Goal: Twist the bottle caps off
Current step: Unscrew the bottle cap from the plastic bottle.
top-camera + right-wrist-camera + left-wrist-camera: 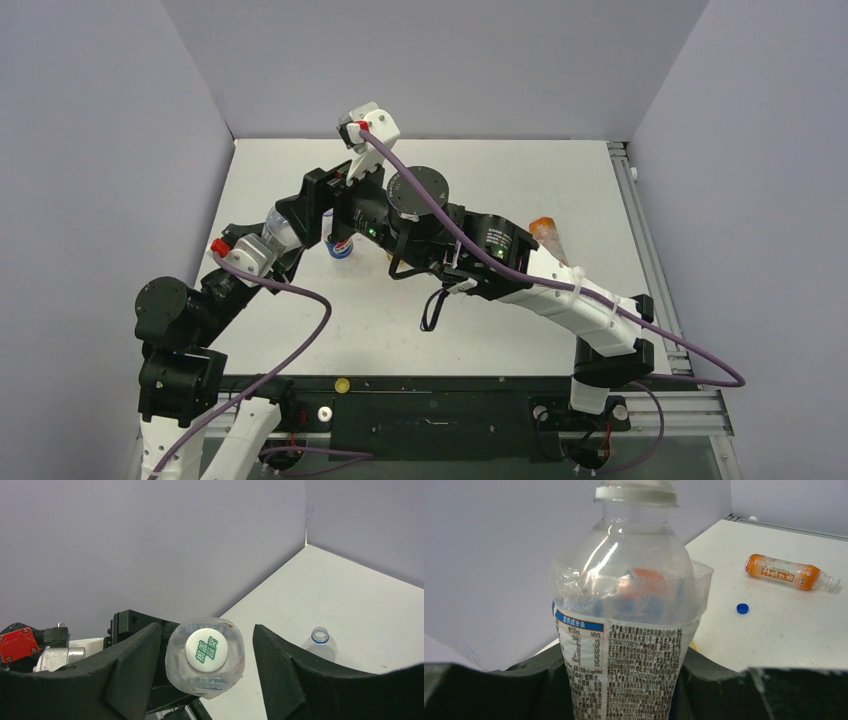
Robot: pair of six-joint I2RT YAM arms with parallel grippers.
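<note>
While the left arm [215,290] stretches from its base toward the middle of the white surface [520,180], its tool [624,690] is clamped on the lower body of a clear plastic water bottle with a white-and-blue printed label [624,630]. The bottle is held clear of the surface, its cap end turned toward the other arm. The right arm [560,290] crosses leftward over the surface, and its wrist is bent so that the right tool [206,635] faces the bottle's top end-on.

From the right wrist, the bottle's round white plastic cap with green print [207,650] sits on the neck, midway between the two black fingers [135,670]. The jaws stand apart with a gap to the cap on either side and grip nothing.

Near the held bottle, a clear plastic bottle with a blue ring at its neck [320,642] stands on the surface, its mouth open. A small round blue plastic cap [742,608] lies loose on the surface, apart from any bottle. Farther right, an orange plastic drink bottle [784,572] lies on its side with no cap on its neck. A small yellow cap [342,384] rests on the black rail [450,385] at the near edge, between the arm bases. In the overhead view the right arm covers much of the surface's middle.
</note>
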